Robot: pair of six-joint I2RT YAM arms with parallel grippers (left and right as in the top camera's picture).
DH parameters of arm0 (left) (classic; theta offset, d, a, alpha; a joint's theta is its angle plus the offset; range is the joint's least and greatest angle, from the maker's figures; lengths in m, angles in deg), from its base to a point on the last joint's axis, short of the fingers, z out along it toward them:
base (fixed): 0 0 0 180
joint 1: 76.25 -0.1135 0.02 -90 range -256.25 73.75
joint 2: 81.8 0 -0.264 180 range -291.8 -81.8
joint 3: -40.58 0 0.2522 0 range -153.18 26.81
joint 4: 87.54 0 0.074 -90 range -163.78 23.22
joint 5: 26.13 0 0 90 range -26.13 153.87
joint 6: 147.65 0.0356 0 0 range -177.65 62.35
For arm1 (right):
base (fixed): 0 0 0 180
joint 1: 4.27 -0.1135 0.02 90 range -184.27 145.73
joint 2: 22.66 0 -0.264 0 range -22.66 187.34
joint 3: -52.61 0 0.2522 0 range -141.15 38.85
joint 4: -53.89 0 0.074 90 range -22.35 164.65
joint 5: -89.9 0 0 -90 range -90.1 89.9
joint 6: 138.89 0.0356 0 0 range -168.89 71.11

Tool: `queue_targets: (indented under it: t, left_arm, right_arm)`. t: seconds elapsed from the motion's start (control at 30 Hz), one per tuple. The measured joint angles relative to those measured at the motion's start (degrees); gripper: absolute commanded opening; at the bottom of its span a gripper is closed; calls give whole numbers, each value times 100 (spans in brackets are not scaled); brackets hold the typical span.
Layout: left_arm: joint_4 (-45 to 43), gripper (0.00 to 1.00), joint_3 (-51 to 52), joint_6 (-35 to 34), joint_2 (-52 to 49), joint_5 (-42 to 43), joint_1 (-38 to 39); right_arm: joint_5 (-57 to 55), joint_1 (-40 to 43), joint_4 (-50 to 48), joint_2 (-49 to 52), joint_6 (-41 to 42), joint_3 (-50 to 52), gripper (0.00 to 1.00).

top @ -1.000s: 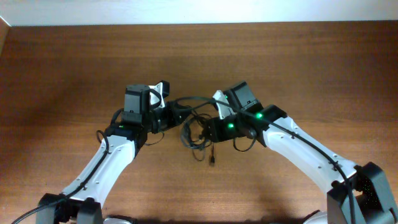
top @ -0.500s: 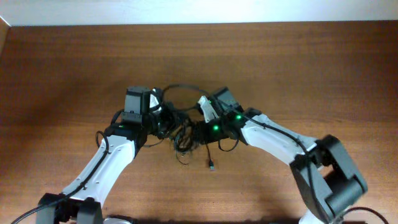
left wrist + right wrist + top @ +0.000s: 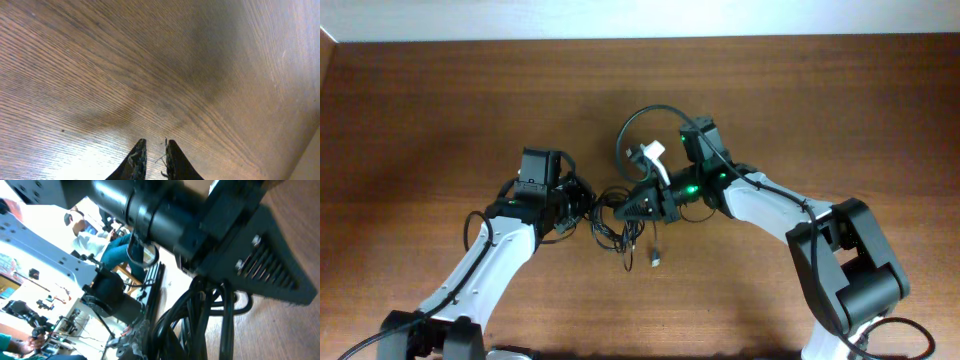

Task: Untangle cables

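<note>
- Nearest the robot's bases, a loose plug end (image 3: 655,262) is lying on the tabletop (image 3: 800,100), trailing from the cables (image 3: 618,228) bunched just beyond it.
- Left claw (image 3: 156,144) is showing only a narrow gap, apparently pinching nothing at the tangle's edge. Right claw (image 3: 626,208) is nosing into the tangle, its grip impossible to tell.
- Farther off, one loop (image 3: 621,140) is arching over the right arm.
- Pulling the claws apart now is risking a tighter knot, or that loop snagging on the wrist.
</note>
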Motion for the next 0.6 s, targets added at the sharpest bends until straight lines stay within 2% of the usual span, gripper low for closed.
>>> queue_targets:
  t: [0.13,0.23,0.33,0.37,0.43,0.53,0.6]
  left_arm:
    - [-90,0,166,389,39,81,195]
    - [-184,0,459,498,107,514,245]
    - [-782,0,549,1886,85,1840,227]
    - [-1401,0,640,2743,44,2889,195]
    - [-2459,0,726,3436,-48,3799,149]
    - [-3554,0,837,3818,-120,4183,120]
    - [-4507,0,905,3764,-146,4343,140]
  right_arm:
    - [46,407,-728,44,809,33,4]
    - [-531,758,-796,81,1403,50,4]
    - [-1207,1005,-372,79,1567,59,4]
    - [-1537,1097,-48,74,1611,57,4]
    - [-1790,1161,326,-7,1659,42,4]
    - [-2465,1187,1296,-164,1674,-55,4]
    - [-2640,1169,1676,-166,1676,-90,4]
